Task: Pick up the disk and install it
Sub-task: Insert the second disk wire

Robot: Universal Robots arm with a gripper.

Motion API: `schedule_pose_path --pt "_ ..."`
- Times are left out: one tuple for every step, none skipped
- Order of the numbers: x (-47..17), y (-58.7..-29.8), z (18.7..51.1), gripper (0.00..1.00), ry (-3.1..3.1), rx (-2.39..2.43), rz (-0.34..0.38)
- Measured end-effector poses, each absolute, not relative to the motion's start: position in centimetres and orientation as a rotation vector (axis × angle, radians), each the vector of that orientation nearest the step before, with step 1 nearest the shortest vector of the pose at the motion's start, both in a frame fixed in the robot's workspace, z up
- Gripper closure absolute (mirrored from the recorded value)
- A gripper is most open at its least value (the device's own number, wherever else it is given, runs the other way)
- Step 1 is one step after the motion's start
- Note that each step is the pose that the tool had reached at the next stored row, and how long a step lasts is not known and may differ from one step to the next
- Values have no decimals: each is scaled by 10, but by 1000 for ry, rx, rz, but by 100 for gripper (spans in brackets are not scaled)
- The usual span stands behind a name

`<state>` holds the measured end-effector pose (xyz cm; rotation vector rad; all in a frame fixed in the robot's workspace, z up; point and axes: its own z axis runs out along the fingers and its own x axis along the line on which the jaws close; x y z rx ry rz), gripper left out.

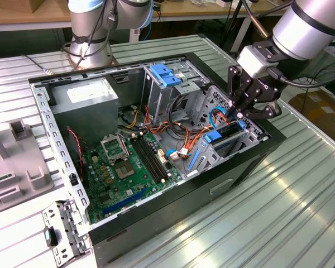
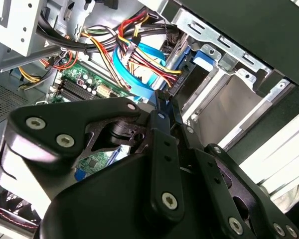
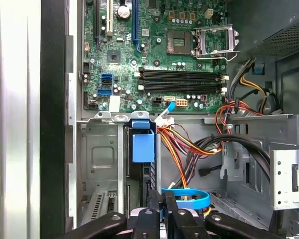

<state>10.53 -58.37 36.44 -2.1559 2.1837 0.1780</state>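
— Black linkage arms of the gripper [image 2: 162, 112] sit closest to the lens in the second wrist view. How do the jaws stand?

— Drawn narrow, the two fingers [image 3: 155, 206] almost together, pinching the edge of something thin and blue. I take that for a side rail of the disk [image 1: 230, 135], though the grip point is partly hidden.

— And where is the disk?

— Standing on edge in the drive bay at the front of the open computer case [image 1: 251, 162], toward the exterior view's right. In the first wrist view its blue rail [image 3: 142, 144] runs down into the metal bay, directly in line with the fingers. The disk looks mostly seated; how far it is in, I cannot tell.

— What lies around it?

— A light-blue flat cable [image 3: 189, 196] loops just beside the fingers, and a bundle of red, yellow and orange wires [image 2: 149, 59] passes close by. The green motherboard [image 1: 120, 170] lies on the case floor, and the grey power supply [image 1: 84, 106] sits in the far corner, well apart. The case rests on a ribbed metal surface [image 1: 279, 206].
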Motion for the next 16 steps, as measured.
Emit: schedule_pose_path --pt "105 -584 364 84 2184 -2156 178" --pt "105 -585 364 84 2184 -2156 178" --pt "105 -585 364 84 2184 -2156 178" --pt "104 -586 364 84 2184 -2156 178" --pt "104 -586 363 84 2184 -2156 178" --pt "104 -587 363 84 2184 -2156 178" --pt "104 -587 362 84 2184 -2156 178" --pt "104 -587 360 84 2184 -2156 178" --pt "104 -588 360 84 2184 -2156 178" --pt "103 -588 359 84 2184 -2156 178" --pt "103 -588 359 84 2184 -2156 178" --pt "103 -588 358 84 2184 -2156 178" --pt "102 -588 356 84 2184 -2156 178" --pt "102 -588 356 84 2184 -2156 178" --pt "101 -588 355 84 2184 -2156 178" --pt "101 -588 354 84 2184 -2156 178"
